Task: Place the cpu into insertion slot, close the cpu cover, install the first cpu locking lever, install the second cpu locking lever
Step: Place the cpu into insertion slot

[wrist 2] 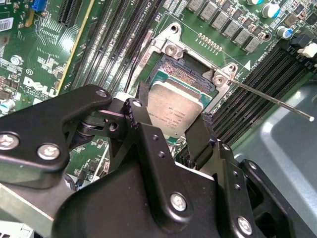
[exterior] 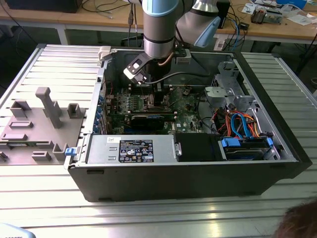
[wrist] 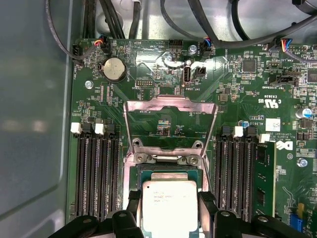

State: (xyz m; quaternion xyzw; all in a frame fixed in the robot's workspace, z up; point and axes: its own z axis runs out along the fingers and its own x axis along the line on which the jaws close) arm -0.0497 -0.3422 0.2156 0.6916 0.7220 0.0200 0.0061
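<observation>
My gripper (wrist 2: 168,125) is shut on the cpu (wrist 2: 174,110), a pale silvery square chip pinched at two opposite edges by the black fingers (wrist 2: 134,115). The chip hangs just over the insertion slot (wrist 2: 187,75), whose gold contacts show beyond its far edge. In the first wrist view the cpu (wrist: 169,204) sits between the fingertips above the slot's rim (wrist: 163,171). The cpu cover (wrist: 171,103) is swung back and lies open on the green motherboard (wrist: 237,99). A thin locking lever (wrist 2: 272,101) sticks out free beside the slot. In the exterior view the gripper (exterior: 158,96) reaches down into the computer case.
Black memory slots (wrist: 96,173) flank the socket on both sides. Cables (wrist: 163,20) run along the board's far edge, near a coin battery (wrist: 114,69). The case holds a power supply (exterior: 131,148) and a drive bay (exterior: 245,144). A grey fixture (exterior: 44,109) stands at the exterior view's left.
</observation>
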